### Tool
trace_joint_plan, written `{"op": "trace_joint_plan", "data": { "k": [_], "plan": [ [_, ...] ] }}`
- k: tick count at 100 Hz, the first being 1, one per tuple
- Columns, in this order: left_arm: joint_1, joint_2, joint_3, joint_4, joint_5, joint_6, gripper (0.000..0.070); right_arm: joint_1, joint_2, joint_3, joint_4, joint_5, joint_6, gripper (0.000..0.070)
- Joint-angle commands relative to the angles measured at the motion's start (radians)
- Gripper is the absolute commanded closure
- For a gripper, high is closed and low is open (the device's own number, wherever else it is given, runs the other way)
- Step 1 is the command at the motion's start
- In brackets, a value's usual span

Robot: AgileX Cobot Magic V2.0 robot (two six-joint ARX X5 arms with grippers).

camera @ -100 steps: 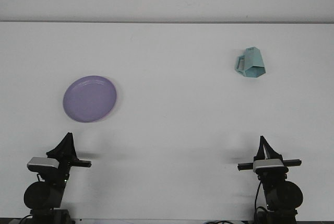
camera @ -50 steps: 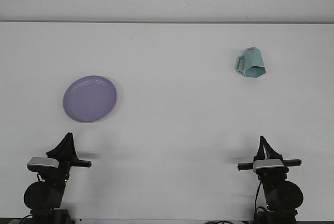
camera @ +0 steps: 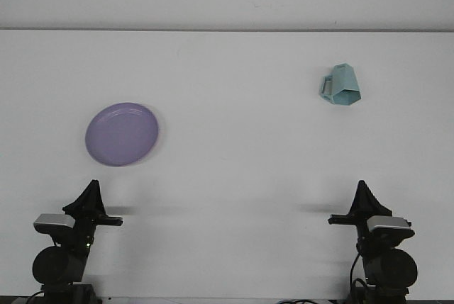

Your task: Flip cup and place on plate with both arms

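Observation:
A pale teal faceted cup [camera: 340, 86] with a handle on its left side lies tipped on the white table at the back right. A round purple plate [camera: 122, 134] rests flat on the left half. At the front left my left gripper [camera: 90, 189] sits low and shut, just in front of the plate and holding nothing. My right gripper [camera: 363, 189] is at the front right, also shut and empty, well in front of the cup.
The white table [camera: 234, 162] runs back to a pale wall, with its far edge near the top of the view. Both arm bases stand at the near edge.
My right arm has swung slightly to the right, its gripper tip shifting that way. The left arm has barely moved. Cup and plate are where they were.

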Motion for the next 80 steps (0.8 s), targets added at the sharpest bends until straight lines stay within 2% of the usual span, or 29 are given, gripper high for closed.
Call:
{"op": "trace_joint_plan", "data": {
  "k": [1,15,27,40,43,46,55,60,80],
  "plan": [
    [0.000,0.000,-0.003,0.015,-0.002,-0.024,0.0688,0.001,0.035,0.082,-0.018,0.031,0.040,0.0700],
    [0.000,0.000,0.011,0.013,-0.002,-0.024,0.0688,0.001,0.209,0.271,-0.071,0.055,-0.064,0.0700],
    [0.000,0.000,0.013,0.011,-0.002,-0.024,0.0689,0.000,0.406,0.425,-0.082,0.063,-0.203,0.0700],
    [0.000,0.000,0.013,0.017,-0.002,-0.022,0.0688,-0.002,0.600,0.517,-0.004,0.106,-0.364,0.0687],
    [0.000,0.000,0.013,0.019,-0.002,-0.022,0.0688,-0.005,0.642,0.522,0.034,0.108,-0.393,0.0659],
    [0.000,0.000,0.013,0.021,-0.002,-0.022,0.0688,-0.009,0.684,0.523,0.078,0.107,-0.417,0.0601],
    [0.000,0.000,0.013,0.029,-0.002,-0.022,0.0688,-0.027,0.807,0.523,0.180,0.106,-0.458,0.0342],
    [0.000,0.000,0.013,0.035,-0.002,-0.022,0.0688,-0.039,0.883,0.523,0.235,0.102,-0.462,0.0247],
    [0.000,0.000,0.013,0.038,-0.002,-0.023,0.0686,-0.091,1.208,0.524,0.530,0.075,-0.494,0.0230]
  ]
}}
